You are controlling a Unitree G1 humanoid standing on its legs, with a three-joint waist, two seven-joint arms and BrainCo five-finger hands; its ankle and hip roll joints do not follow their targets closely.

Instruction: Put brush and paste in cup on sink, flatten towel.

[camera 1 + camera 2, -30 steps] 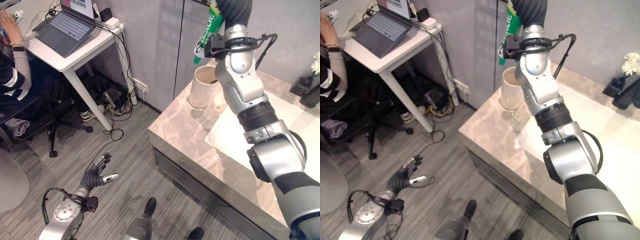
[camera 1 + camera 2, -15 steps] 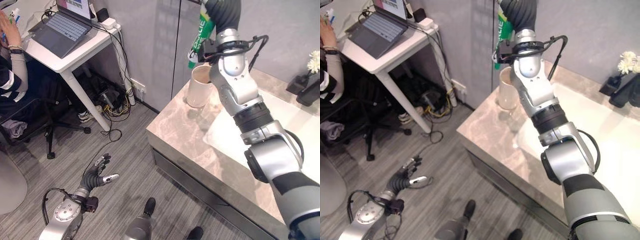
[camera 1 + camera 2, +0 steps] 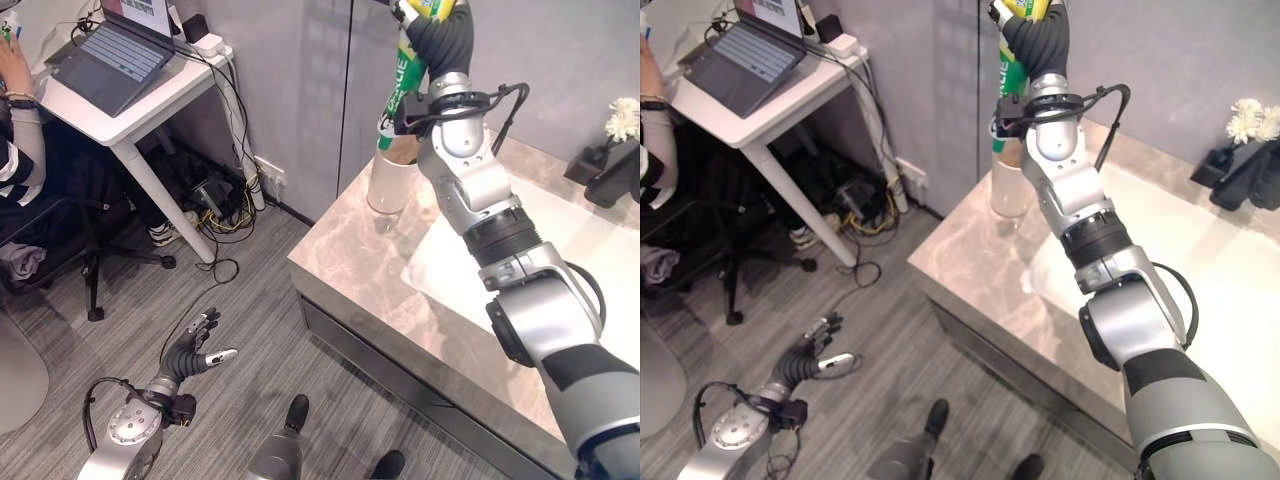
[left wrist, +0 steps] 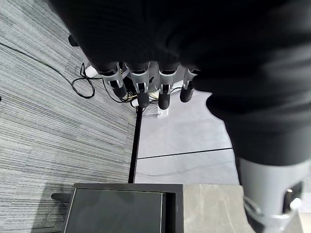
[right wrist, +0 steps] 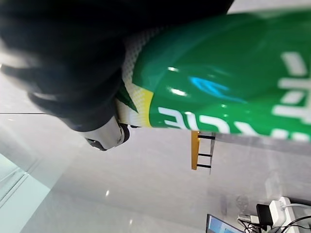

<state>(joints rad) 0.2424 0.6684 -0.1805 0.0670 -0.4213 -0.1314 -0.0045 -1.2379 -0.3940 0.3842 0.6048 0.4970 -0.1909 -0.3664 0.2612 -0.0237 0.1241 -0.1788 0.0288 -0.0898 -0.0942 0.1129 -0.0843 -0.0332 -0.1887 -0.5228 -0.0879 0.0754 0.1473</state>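
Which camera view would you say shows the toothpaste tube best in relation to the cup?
The left eye view: the toothpaste tube hangs cap-down over the cup, held by the right hand. The right eye view shows the same; the right wrist view shows its green side close up.

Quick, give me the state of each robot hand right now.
Left robot hand: open, empty, high over the floor.
Right robot hand: shut on the green toothpaste tube, held above the cup.
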